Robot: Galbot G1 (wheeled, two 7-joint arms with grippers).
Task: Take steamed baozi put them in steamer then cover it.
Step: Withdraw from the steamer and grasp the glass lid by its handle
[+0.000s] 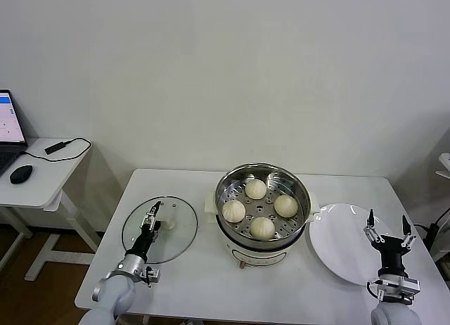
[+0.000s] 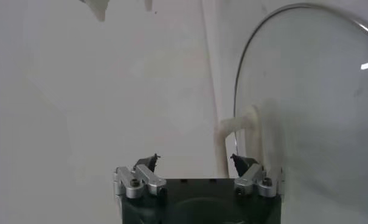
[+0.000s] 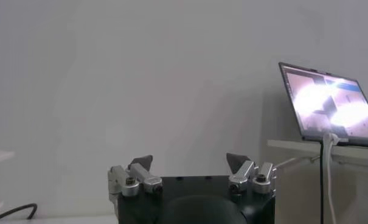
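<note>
Left claw (image 1: 150, 222) hovers jaws apart over the glass lid (image 1: 159, 228) near the tabletop's (image 1: 190, 290) left edge, beside its cream handle (image 2: 235, 126). Right claw (image 1: 387, 226) waits spread at the right edge by the plate (image 1: 337, 244). Four baozi (image 1: 262, 228) sit in the steamer (image 1: 261, 205) mid-tabletop. Glass looks heavy, slick, breakable; I'd grip the handle.

Laptop (image 1: 8, 124) cut by left edge; plate (image 1: 344, 244) partly behind right end effector (image 1: 387, 225).
</note>
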